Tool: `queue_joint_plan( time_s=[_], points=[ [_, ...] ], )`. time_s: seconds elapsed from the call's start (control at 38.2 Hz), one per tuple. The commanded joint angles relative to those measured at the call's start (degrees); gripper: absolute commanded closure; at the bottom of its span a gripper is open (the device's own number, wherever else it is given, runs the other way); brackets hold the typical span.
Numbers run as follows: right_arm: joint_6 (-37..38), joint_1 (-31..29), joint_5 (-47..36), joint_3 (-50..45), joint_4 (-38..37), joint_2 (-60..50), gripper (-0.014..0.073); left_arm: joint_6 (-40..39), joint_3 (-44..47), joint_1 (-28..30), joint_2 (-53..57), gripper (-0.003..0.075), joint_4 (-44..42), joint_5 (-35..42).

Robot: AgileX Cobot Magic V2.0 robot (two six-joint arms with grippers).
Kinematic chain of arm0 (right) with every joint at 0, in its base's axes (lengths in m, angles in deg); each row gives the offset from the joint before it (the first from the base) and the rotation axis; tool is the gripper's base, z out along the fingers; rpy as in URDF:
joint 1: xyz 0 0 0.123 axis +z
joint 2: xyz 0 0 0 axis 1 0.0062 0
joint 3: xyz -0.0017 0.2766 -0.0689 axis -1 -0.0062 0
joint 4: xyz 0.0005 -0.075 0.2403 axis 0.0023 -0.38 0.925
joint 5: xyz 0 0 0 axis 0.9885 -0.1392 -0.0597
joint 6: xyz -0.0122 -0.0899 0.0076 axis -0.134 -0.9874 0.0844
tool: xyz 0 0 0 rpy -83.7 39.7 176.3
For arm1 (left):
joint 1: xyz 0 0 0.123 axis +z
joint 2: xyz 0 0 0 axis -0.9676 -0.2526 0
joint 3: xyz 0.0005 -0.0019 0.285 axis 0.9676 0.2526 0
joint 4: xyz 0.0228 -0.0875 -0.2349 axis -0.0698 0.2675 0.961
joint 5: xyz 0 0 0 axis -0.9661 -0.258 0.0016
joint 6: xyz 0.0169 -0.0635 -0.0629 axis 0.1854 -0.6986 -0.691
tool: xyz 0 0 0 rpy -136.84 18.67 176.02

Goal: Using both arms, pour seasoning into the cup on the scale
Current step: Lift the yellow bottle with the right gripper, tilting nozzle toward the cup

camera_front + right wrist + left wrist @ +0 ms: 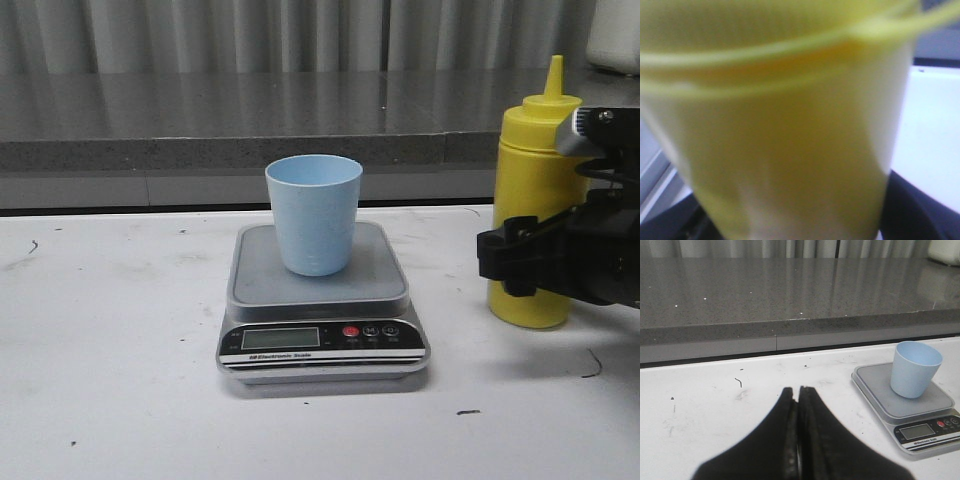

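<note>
Near the counter's right edge we find the right pincer [525,262] around the upright seasoning bottle [532,180], grip unconfirmed; left pincer [798,405] closed, empty; cup [313,213] on scale [322,300].

Black right arm [585,250], matte black left pincer [799,395].

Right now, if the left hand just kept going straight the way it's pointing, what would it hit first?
Probably nothing on the table: the left hand, shut, points over bare tabletop toward the grey ledge. The scale and cup sit off to its side. Depth is unclear.
</note>
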Motion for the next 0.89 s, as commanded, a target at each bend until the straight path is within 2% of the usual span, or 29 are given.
queue_joint_plan(
  time_s=[0.0,0.18,0.26,0.47,0.63,0.78,0.86],
  points=[
    [-9.7,0.1,-9.1,2.1,0.2,-4.1,0.0512,-0.6,-1.4,0.1,-0.7,0.074,0.5,4.3],
    [-22.5,0.1,-6.1,6.2,0.2,-6.8,0.0512,-0.6,-1.4,0.1,-0.7,0.074,0.5,4.3],
    [-29.9,0.1,-1.9,9.7,0.2,-8.1,0.0512,-0.6,-1.4,0.1,-0.7,0.074,0.5,4.3],
    [-56.0,0.1,1.6,18.0,0.2,-8.7,0.0514,-0.6,-1.4,0.1,-0.7,0.074,0.5,4.3],
    [-70.1,0.1,1.8,22.2,0.1,-8.7,0.0514,-0.6,-1.4,0.1,-0.7,0.074,0.5,4.3],
    [-91.7,0.1,1.8,25.6,-1.7,-8.7,0.0514,-0.6,-1.4,0.1,-0.7,0.074,0.5,4.3],
    [-96.5,0.1,1.8,26.5,-2.9,-8.7,0.0514,-0.6,-1.4,0.1,-0.7,0.074,0.5,4.3]
  ],
)
